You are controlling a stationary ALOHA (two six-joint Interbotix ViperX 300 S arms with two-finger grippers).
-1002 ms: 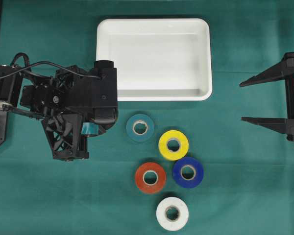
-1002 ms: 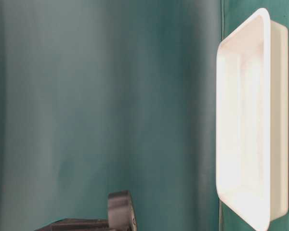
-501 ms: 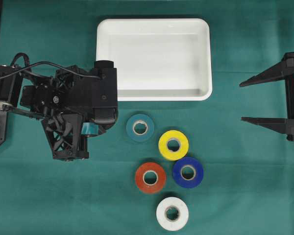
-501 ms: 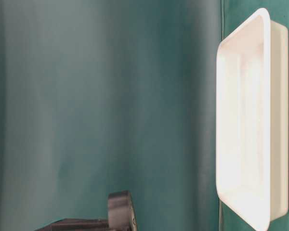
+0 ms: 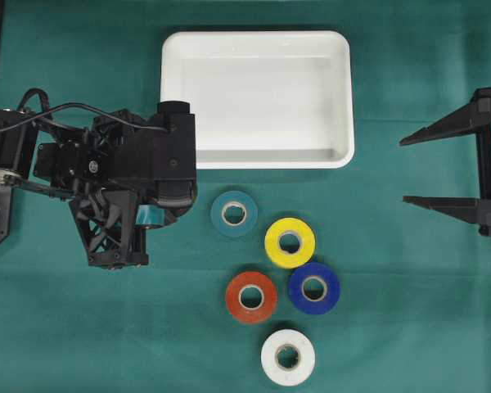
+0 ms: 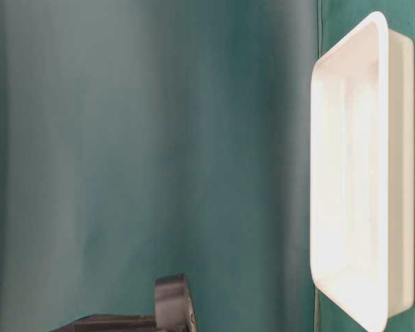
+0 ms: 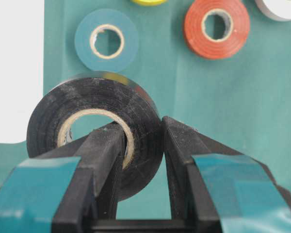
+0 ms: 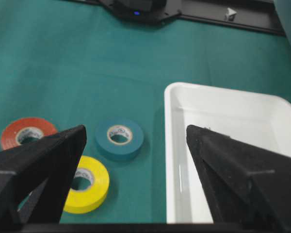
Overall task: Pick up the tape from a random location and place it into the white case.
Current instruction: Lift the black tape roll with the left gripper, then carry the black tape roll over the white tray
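I count six tape rolls: five lie flat on my green surface [image 5: 82, 327] below the one white case [image 5: 257, 47], and the sixth, a black roll [image 7: 94, 131], sits clenched in my left fingers [image 7: 104, 160]. My right fingers [image 8: 43, 165] stand spread, holding nothing.

You are looking at a glossy white plastic case [image 5: 258, 160] lying on matt green cloth [image 5: 393, 327], with a shiny black tape roll [image 7: 94, 131] showing its brown paper core.
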